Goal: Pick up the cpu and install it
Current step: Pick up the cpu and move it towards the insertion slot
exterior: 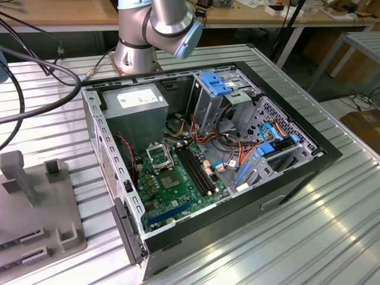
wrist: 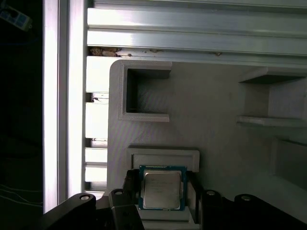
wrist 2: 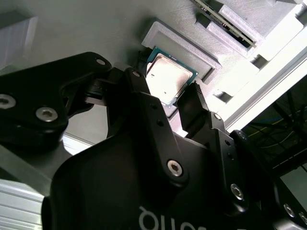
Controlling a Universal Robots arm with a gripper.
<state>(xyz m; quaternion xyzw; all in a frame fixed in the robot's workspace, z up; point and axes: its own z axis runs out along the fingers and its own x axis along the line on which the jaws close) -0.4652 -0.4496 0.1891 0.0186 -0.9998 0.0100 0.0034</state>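
Both wrist views show the gripper (wrist: 162, 184) (wrist 2: 165, 85) straddling the cpu (wrist: 162, 191) (wrist 2: 168, 77), clamped or not I cannot tell, print illegible; the exterior view shows the socket (exterior: 159, 157).

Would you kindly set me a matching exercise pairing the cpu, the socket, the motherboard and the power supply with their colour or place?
Things:
1. cpu
2. socket
3. motherboard
4. power supply

Descriptions:
A. green board inside the open case
B. silver top, sitting in the grey holder at the gripper
C. grey box in the case corner near the arm's base
D. silver-framed square on the board

Pairs: 1-B; 2-D; 3-A; 4-C.
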